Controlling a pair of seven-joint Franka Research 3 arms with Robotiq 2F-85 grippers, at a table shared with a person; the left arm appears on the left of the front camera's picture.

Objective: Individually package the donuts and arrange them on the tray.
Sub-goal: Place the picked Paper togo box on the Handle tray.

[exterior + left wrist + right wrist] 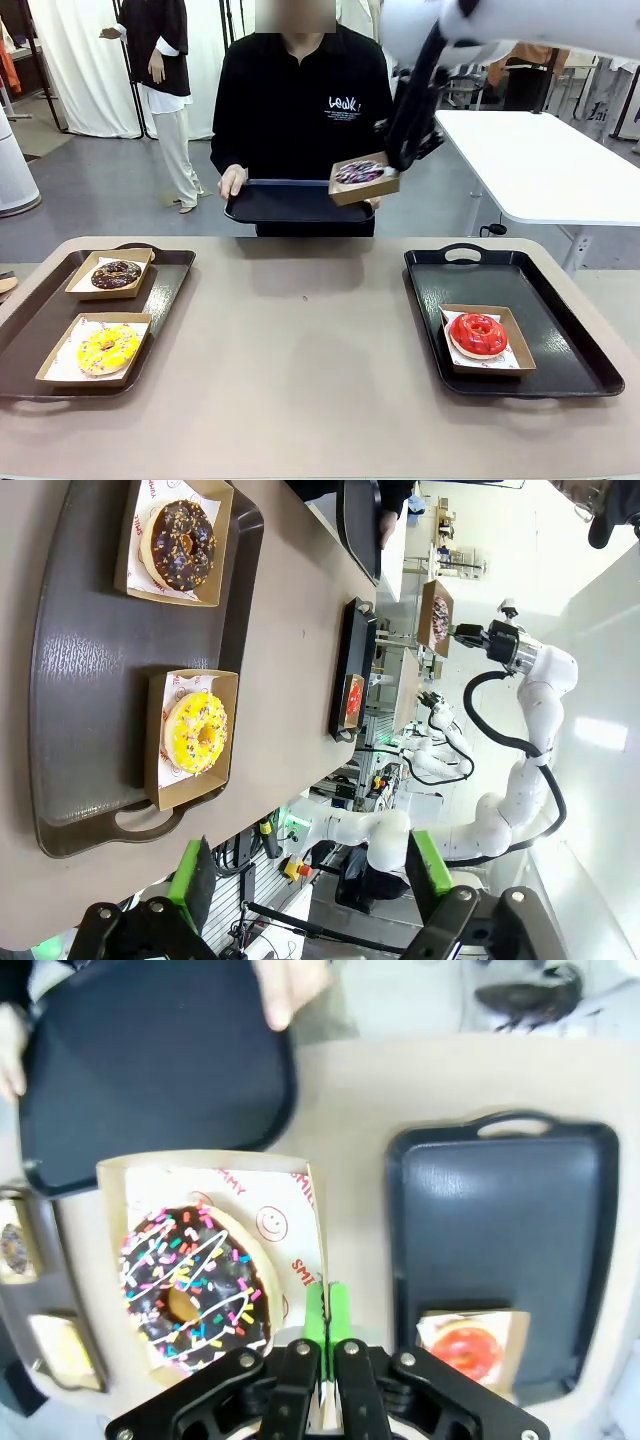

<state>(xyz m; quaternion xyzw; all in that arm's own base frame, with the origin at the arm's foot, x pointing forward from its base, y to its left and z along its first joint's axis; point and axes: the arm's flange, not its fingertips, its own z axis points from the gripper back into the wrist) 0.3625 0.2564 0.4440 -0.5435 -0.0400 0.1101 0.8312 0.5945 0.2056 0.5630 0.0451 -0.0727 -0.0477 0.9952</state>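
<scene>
My right gripper point(322, 1338) is shut on the rim of a brown cardboard box point(212, 1173) holding the sprinkled donut point(192, 1285). In the front view that donut point(360, 172) hangs in its box at the right end of a black tray point(285, 203) held by the person's hands. The red donut point(477, 333) lies boxed on the right-hand tray point(560, 330). On the left-hand tray point(30, 335) the chocolate donut point(117, 273) and the yellow donut point(108, 347) lie boxed. My left gripper point(310, 880) is open off to the side of that tray, nothing between its pads.
The person stands at the table's far edge, both hands on the tray. The brown tabletop point(300, 340) lies bare between the two side trays. A white table point(540, 160) stands at the back right.
</scene>
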